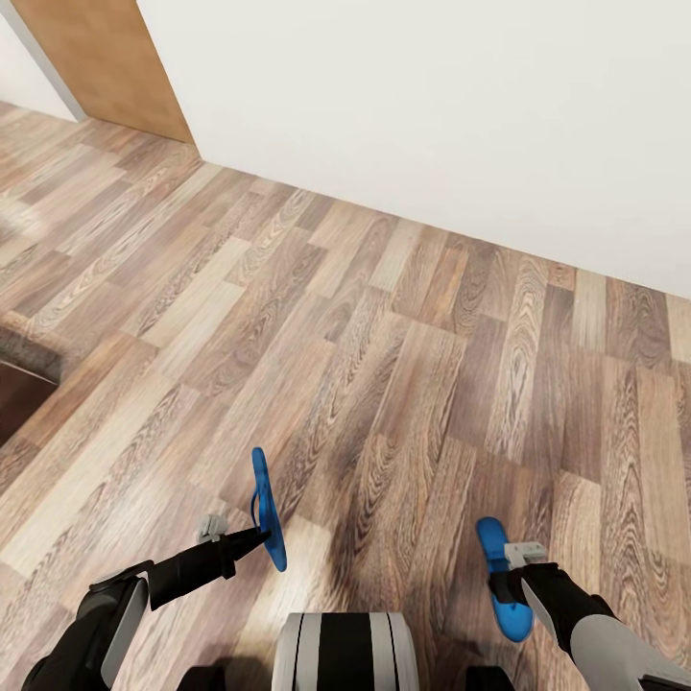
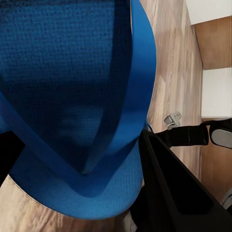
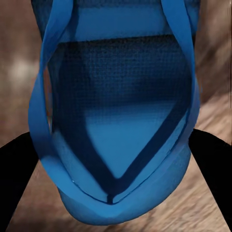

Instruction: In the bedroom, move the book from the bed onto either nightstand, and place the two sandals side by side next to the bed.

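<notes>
Two bright blue sandals are held above the brown plank floor [image 1: 384, 365]. My left gripper [image 1: 257, 534] is shut on one sandal [image 1: 268, 509], which stands on its edge with the sole upright. Up close, that sandal [image 2: 72, 82] and its straps sit right against a black finger [image 2: 169, 188]. My right gripper [image 1: 509, 579] is shut on the other sandal [image 1: 503, 576], which lies flatter with its toe pointing toward me. In the right wrist view this sandal [image 3: 116, 121] sits between the two black fingers [image 3: 19, 183]. The book, bed and nightstands are out of view.
A plain white wall [image 1: 461, 106] runs across the back, with a brown wooden door [image 1: 106, 67] at the far left. A dark brown furniture corner [image 1: 19, 384] juts in at the left edge. The robot's own base [image 1: 345, 653] shows at the bottom.
</notes>
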Motion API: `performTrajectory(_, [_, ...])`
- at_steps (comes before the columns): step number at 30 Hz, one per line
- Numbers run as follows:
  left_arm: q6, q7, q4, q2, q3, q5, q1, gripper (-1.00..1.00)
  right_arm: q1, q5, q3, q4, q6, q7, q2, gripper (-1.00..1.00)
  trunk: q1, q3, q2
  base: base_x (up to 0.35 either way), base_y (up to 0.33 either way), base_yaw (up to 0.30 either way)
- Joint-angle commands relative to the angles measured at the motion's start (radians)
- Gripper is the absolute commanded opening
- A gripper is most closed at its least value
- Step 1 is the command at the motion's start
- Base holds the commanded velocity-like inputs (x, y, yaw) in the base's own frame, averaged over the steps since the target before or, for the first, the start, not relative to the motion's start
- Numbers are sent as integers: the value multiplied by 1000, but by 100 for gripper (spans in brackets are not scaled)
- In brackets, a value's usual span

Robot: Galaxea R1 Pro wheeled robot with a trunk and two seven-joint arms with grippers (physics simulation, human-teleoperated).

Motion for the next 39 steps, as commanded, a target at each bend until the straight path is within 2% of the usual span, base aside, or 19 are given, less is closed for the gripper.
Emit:
performTrajectory(1, [7,-3,0,0,0,2,0,-100,0,10,-7,-2,5,7,0,-100,-1,3,0,0,0,0])
performTrajectory(39, [8,-5,0,1,0,2,0,-100,0,5,-9,-17,9,19,3,-100,-18,150,9,0,0,0])
